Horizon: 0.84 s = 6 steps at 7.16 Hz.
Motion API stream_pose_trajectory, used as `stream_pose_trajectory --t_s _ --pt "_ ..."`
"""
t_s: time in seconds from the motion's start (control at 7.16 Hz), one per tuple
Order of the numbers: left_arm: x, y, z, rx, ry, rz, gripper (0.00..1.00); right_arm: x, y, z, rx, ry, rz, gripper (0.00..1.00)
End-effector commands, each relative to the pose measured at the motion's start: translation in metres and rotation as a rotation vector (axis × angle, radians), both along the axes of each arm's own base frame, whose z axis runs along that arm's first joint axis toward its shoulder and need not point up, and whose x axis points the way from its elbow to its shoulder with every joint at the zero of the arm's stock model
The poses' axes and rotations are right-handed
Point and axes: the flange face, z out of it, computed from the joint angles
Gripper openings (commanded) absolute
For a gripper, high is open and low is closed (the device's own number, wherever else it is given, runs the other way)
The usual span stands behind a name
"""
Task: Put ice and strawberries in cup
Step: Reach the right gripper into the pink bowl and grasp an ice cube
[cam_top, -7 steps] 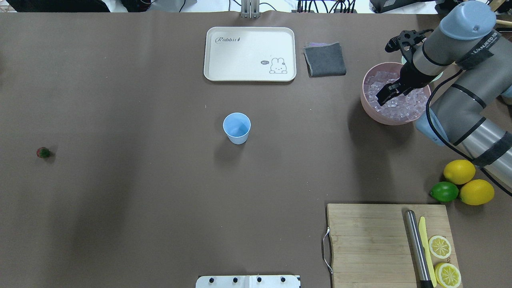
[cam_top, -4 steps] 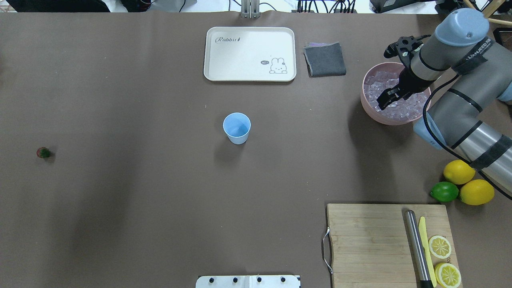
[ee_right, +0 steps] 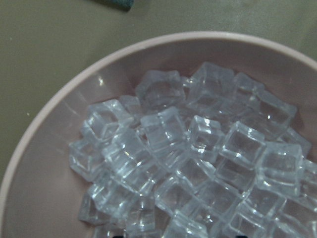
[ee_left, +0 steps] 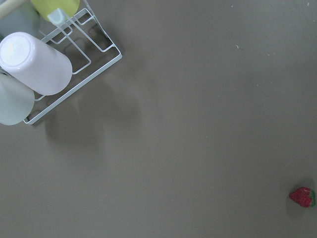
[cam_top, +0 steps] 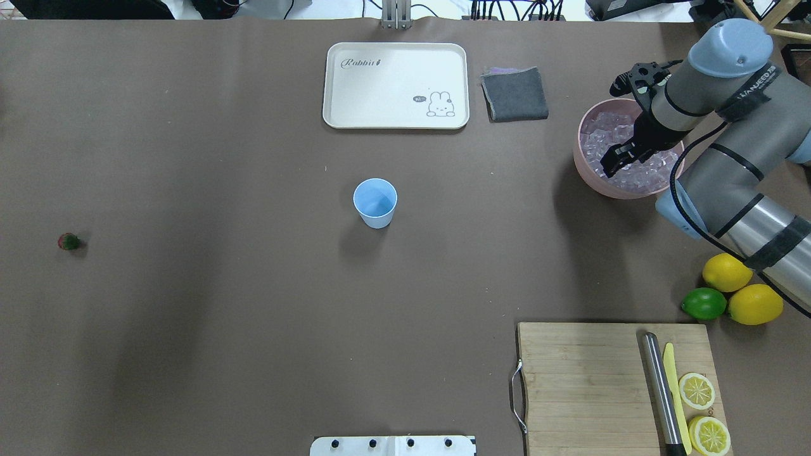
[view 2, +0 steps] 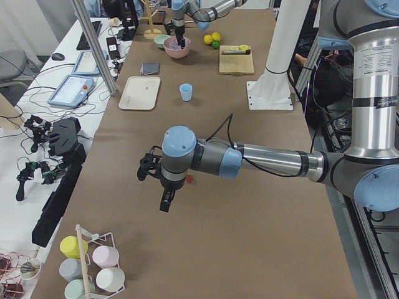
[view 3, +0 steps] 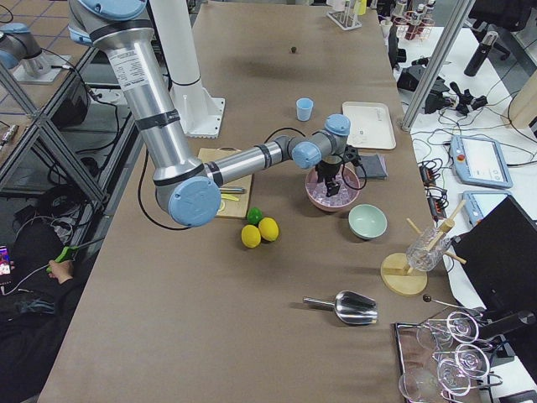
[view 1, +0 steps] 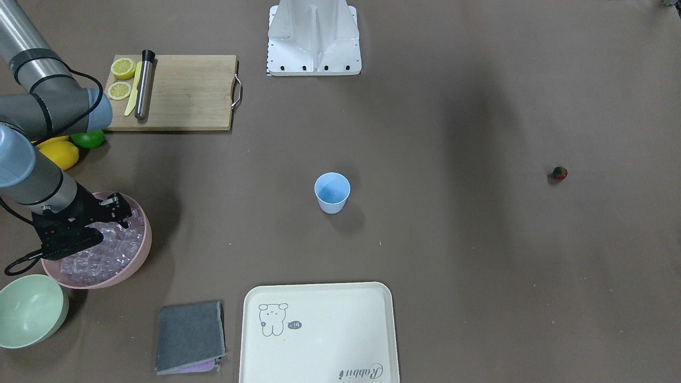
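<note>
The light-blue cup (cam_top: 375, 201) stands upright mid-table, also in the front view (view 1: 332, 191). Ice cubes (ee_right: 188, 158) fill a pink bowl (cam_top: 578, 145) at the right. My right gripper (cam_top: 616, 159) hangs over the ice inside the bowl's rim, jaws apart, holding nothing; the front view shows it too (view 1: 126, 214). The strawberry (cam_top: 68, 241) lies alone at the far left, and near the lower right edge of the left wrist view (ee_left: 302, 197). My left gripper (view 2: 165, 204) shows only in the exterior left view, above the table close to the strawberry (view 2: 189, 179); I cannot tell whether it is open.
A cream tray (cam_top: 396, 85) and grey cloth (cam_top: 514, 94) lie at the far side. A cutting board (cam_top: 583, 386) with knife and lemon halves, two lemons and a lime (cam_top: 703, 303) sit near the right arm. A pale-green bowl (view 1: 29, 308) is beside the pink bowl. A cup rack (ee_left: 49, 64) stands near the left gripper.
The right arm has shifted a little toward me and its gripper has moved slightly nearer over the ice. Cup and strawberry have not moved.
</note>
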Motion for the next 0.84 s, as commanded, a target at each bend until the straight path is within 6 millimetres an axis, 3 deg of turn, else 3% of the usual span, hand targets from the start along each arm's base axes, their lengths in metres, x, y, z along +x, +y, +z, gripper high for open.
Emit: stream_pose_trajectory --t_s 0.0,0.28,0.42,0.7 --pt "0.000 0.001 0.001 0.000 0.000 0.001 0.98 0.002 -0.001 0.000 0.001 0.000 0.002 0.34" --pt "0.000 0.001 0.000 0.002 0.000 0.002 0.98 0.007 -0.006 -0.003 0.003 -0.003 0.012 0.01" --pt "0.000 0.001 0.000 0.002 0.000 0.002 0.98 0.008 -0.006 -0.003 0.002 -0.002 0.014 0.00" --pt "0.000 0.001 0.000 0.003 0.000 0.003 0.98 0.018 -0.014 -0.022 0.013 -0.026 0.028 0.00"
